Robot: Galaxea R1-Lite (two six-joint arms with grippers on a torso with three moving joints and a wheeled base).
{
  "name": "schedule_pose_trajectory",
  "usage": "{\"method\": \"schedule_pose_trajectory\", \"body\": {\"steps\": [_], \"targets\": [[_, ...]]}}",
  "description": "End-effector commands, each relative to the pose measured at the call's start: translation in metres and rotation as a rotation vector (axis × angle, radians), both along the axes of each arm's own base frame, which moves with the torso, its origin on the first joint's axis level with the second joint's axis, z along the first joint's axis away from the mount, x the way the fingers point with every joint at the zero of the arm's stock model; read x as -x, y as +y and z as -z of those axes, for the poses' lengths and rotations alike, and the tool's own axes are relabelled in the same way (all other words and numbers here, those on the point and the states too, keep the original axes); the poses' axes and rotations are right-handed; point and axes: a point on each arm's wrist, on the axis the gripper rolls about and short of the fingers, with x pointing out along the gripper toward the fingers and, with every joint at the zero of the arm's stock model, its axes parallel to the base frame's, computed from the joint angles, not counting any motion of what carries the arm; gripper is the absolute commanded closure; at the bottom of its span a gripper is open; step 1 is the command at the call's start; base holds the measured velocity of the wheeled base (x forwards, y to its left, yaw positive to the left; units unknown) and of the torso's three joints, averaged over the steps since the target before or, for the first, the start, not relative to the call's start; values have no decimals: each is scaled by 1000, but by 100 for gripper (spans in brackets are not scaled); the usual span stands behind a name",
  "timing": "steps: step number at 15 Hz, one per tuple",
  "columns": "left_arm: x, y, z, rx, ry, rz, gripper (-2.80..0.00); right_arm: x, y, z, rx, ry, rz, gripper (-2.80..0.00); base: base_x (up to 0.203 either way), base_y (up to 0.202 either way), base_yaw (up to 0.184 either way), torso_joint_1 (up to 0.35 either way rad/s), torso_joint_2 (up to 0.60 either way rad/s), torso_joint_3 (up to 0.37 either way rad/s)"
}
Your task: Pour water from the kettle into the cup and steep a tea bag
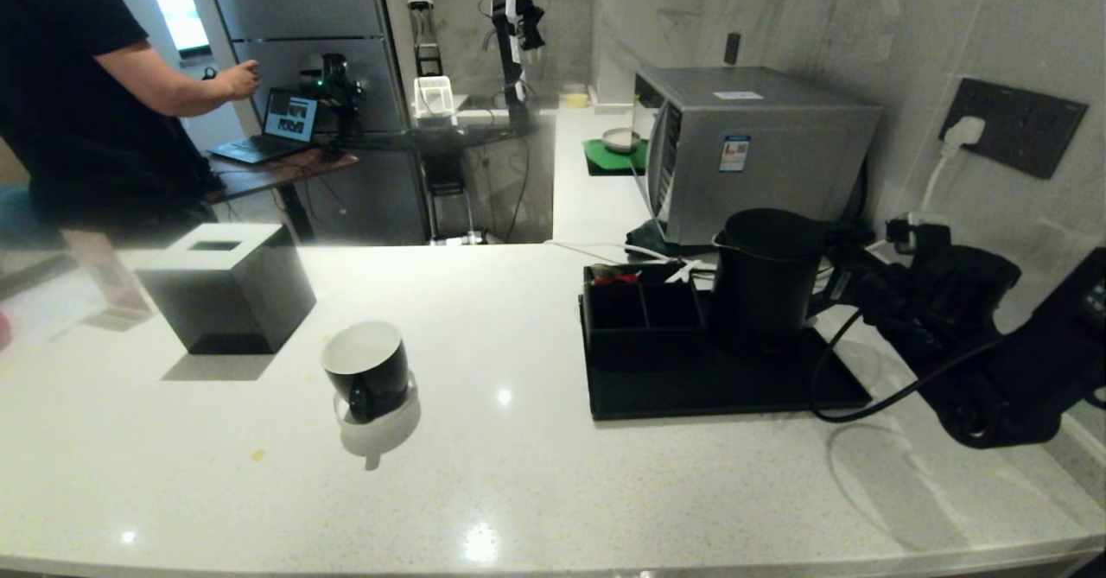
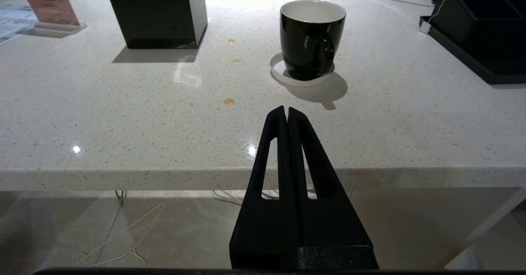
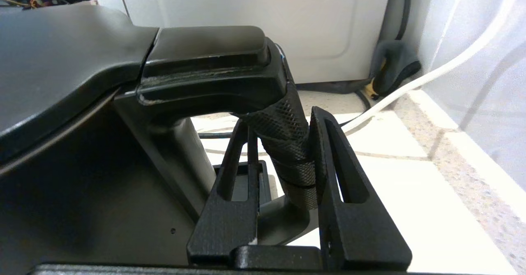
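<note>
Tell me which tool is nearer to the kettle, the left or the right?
Right. The right tool is closed around the kettle handle. The left tool is shut in front of the counter edge, facing the cup, away from the kettle.

- The right arm (image 1: 994, 362) reaches in over the worktop's right edge, near its far right corner.
- The right gripper (image 3: 283, 143) has its fingers clamped on a knurled black handle.
- The left gripper (image 2: 286, 114) hovers off the worktop's near edge, fingers pressed together, empty.

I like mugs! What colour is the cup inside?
White inside the cup, glossy black outside; the left wrist view shows it best.
</note>
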Motion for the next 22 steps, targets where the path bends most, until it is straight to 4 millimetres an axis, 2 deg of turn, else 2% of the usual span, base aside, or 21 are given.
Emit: {"method": "schedule_pose_trajectory", "body": {"steps": [1, 16, 22], "targets": [[0, 0, 0, 0, 0, 1, 0, 5, 1, -8, -3, -25, -1, 0, 0, 0, 0, 0, 0, 0], [0, 0, 0, 0, 0, 0, 0, 38, 1, -19, -114, -16, 68, 0, 0, 0, 0, 0, 0, 0], [0, 0, 0, 0, 0, 0, 0, 52, 7, -23, -143, -13, 69, 0, 0, 0, 0, 0, 0, 0]]}}
